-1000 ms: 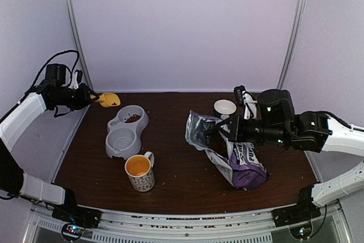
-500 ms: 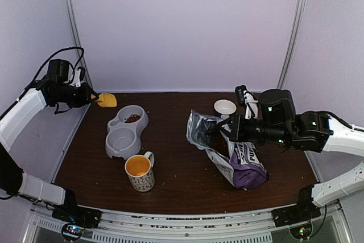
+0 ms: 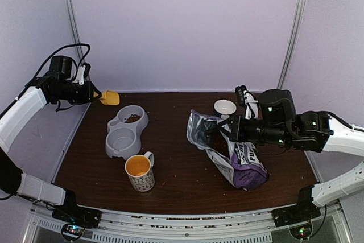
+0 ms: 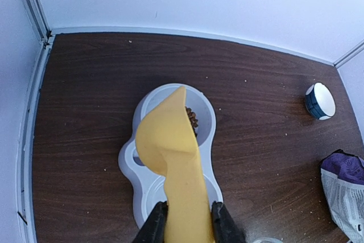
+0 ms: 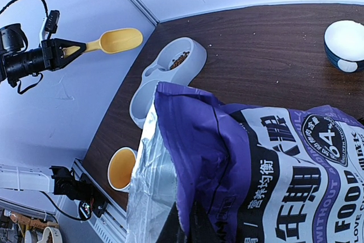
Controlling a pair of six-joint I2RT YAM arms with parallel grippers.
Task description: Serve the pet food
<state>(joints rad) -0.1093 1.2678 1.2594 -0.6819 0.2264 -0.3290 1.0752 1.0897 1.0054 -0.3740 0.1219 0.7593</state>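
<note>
Scoop (image 4: 168, 140) raised near the bowl (image 3: 122, 140) with kibble (image 3: 133, 118)
Left gripper (image 4: 187, 223) clamps the scoop's handle; right gripper (image 3: 219, 132), closed tight, pinches the purple bag (image 5: 256, 169) at its open edge

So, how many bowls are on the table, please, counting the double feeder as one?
2: the feeder at left-centre; a small bowl at the back, beside the bag.

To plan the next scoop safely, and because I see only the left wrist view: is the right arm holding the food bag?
Observer: Yes, the right gripper is shut on the rim of the purple bag, whose mouth faces left.
Operator: Anything standing near the double bowl?
Observer: A mug, orange inside, stands at its near end.
Operator: My scoop's attitude?
Observer: The left gripper holds the yellow scoop tilted downward, raised clear of the table.
</note>
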